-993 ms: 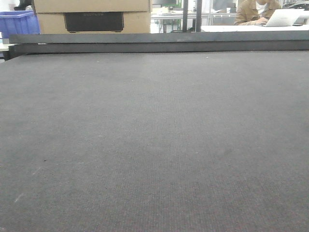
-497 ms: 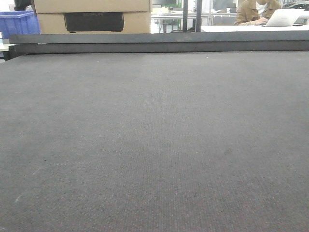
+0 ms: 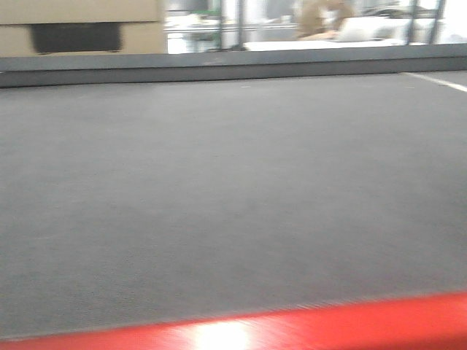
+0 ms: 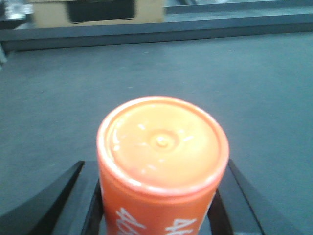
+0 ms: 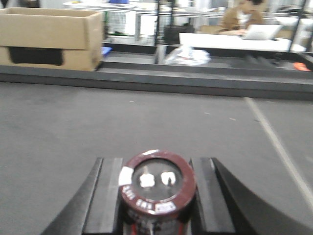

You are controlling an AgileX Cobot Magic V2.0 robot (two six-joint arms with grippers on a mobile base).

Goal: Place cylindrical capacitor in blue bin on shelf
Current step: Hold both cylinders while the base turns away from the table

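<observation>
Holding capacitor (image 5: 157, 188) and orange cylinder (image 4: 163, 147), lettering illegible

The orange cylinder (image 4: 163, 161) carries large white characters on its side; a figure like a 4 can be made out, and the rest is cut off by the lower edge of the left wrist view. The dark red-rimmed capacitor (image 5: 157, 188) bears small white labels along its top rim, their print too blurred to read.

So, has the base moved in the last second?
Yes, likely turning right: in the front view the cardboard box slid left and the table's red edge appeared below.
</observation>
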